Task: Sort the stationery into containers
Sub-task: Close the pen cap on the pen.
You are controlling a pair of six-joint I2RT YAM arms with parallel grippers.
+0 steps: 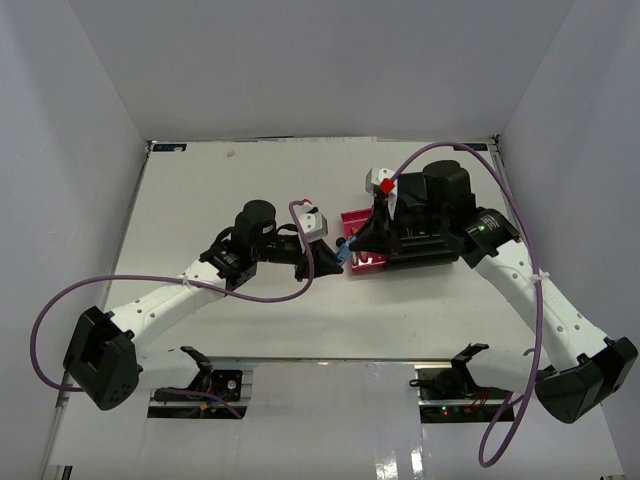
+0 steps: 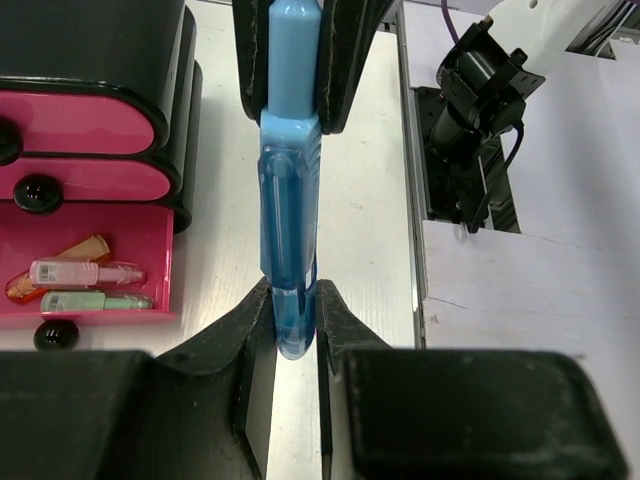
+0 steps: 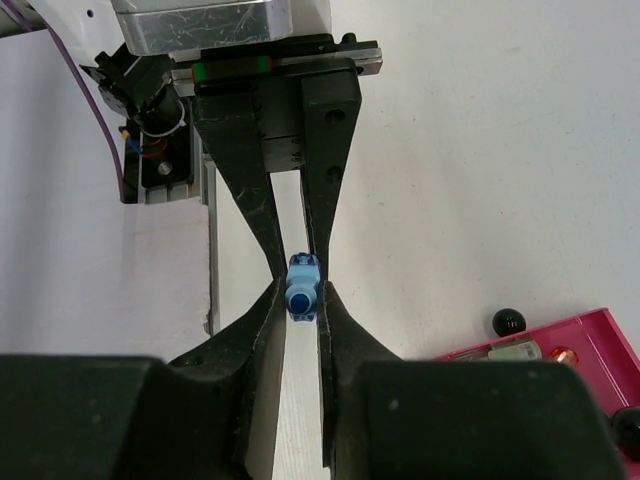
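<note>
The left claw (image 2: 292,318) is clamped on one end of a light-blue pen (image 2: 290,200), its two black fingers pressed flat against the barrel. The right claw (image 3: 302,300) is closed tight on the pen's other end, so the pen bridges the gap between the two claws over the white desk (image 1: 250,180). The pen has a clear blue body with a ribbed, clip-like middle, and a paler solid-blue section toward the right claw. Near it stands a black cabinet (image 2: 110,40) with pink fronts and round black knobs. One drawer (image 2: 150,250) is pulled out and holds a pink piece (image 2: 85,272), a green piece (image 2: 95,300) and an orange piece (image 2: 85,248), lying side by side.
</note>
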